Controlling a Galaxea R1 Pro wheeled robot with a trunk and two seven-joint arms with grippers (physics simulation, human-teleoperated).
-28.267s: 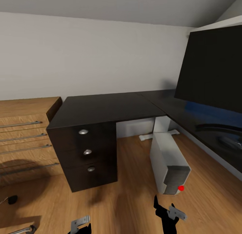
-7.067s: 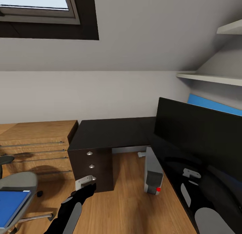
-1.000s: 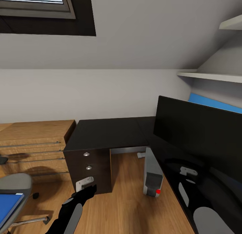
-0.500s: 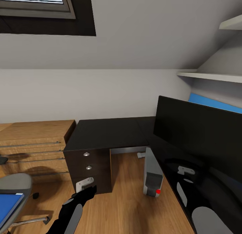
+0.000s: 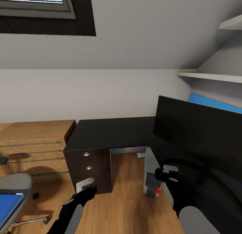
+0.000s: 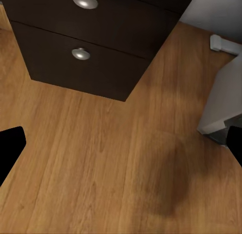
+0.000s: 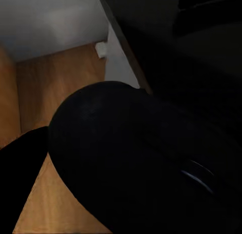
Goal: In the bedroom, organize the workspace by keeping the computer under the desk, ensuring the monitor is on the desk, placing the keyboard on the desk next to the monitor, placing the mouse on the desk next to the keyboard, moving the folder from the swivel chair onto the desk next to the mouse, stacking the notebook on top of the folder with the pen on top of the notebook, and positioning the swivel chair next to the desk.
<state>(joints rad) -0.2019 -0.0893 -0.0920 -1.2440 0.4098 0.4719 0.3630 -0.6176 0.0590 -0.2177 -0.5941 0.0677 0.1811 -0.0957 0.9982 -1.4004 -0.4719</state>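
The black desk (image 5: 107,133) runs along the wall and turns toward me on the right, where the monitor (image 5: 198,133) stands on it. The grey computer (image 5: 152,178) sits on the floor under the desk. My right gripper (image 5: 164,170) hovers at the desk's edge above the computer, shut on the black mouse (image 7: 136,158), which looms large in the right wrist view. My left gripper (image 5: 85,186) hangs open and empty over the floor in front of the drawers (image 6: 101,52). At the lower left, the swivel chair (image 5: 15,182) carries the blue folder (image 5: 7,205).
A light wooden cabinet (image 5: 33,143) stands left of the desk. White shelves (image 5: 208,77) hang on the right wall above the monitor. Bare wooden floor (image 5: 124,200) lies between the drawers and the computer. A skylight (image 5: 37,5) is at the top left.
My right arm has swung left and risen from over the desk top to the desk's edge above the computer. The left arm and the camera have stayed still.
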